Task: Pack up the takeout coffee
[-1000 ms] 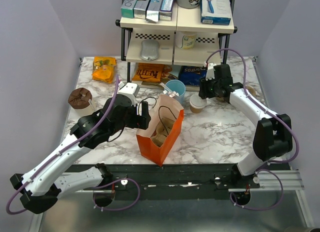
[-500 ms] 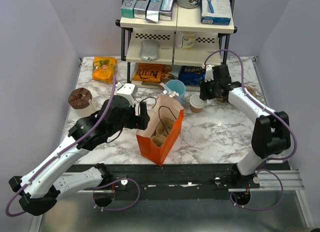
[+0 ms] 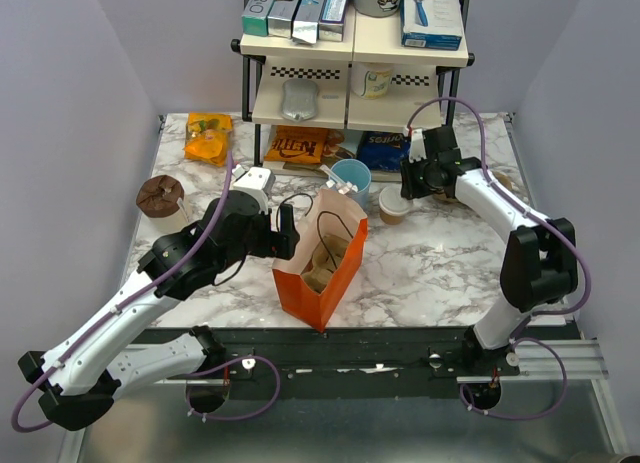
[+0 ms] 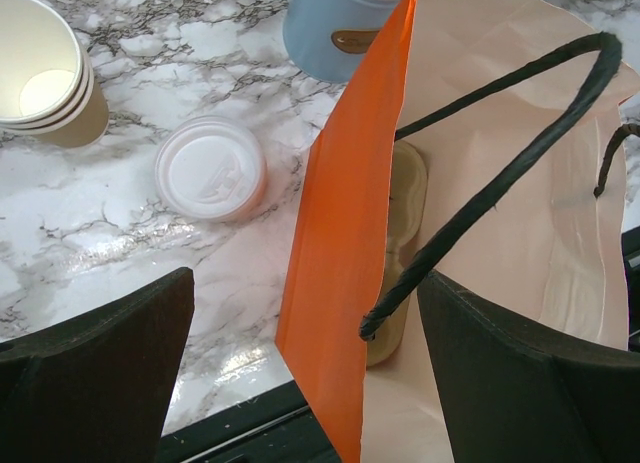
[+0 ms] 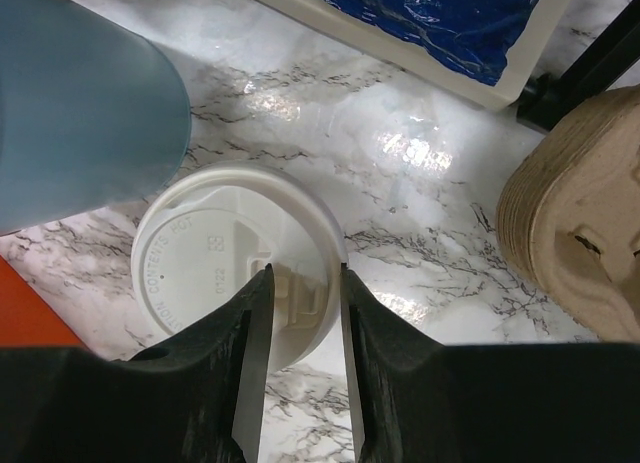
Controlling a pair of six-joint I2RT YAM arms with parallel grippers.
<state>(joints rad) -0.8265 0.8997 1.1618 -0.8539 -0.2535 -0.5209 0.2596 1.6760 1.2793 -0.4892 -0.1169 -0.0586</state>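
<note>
Marble-patterned worktop (image 3: 420, 268) filled the top view between pale walls, with both arms bolted at its near edge.

From 7 o'clock the left arm (image 3: 150, 293) rose with its elbow bent, the forearm running in toward the centre. There the left gripper (image 4: 305, 283) met the 9 o'clock side of an orange paper bag (image 3: 318, 283). Its fingers (image 4: 110, 333) stood wide apart and straddled the bag's orange wall, one over the marble outside and the other over the open mouth, clamping nothing. A black cord handle (image 4: 490, 183) arched across the opening, and a pulp tray (image 4: 405, 198) lay inside.

From 5 o'clock the right arm (image 3: 500, 208) climbed, folded near the right edge and reached inward toward 1 o'clock. The right gripper (image 5: 303, 278) hung over the takeout coffee (image 3: 393, 209), which stood on the worktop at 1 o'clock from the bag, outside it and just beside a light-blue cup (image 3: 350, 178). These fingers (image 5: 240, 363) stood a narrow gap apart, the white lid showing between them; whether they touched it could not be told.

At 3 o'clock from the coffee sat a stack of pulp carriers (image 5: 575, 213). At 12 o'clock stood a tiered rack (image 3: 330, 49).
</note>
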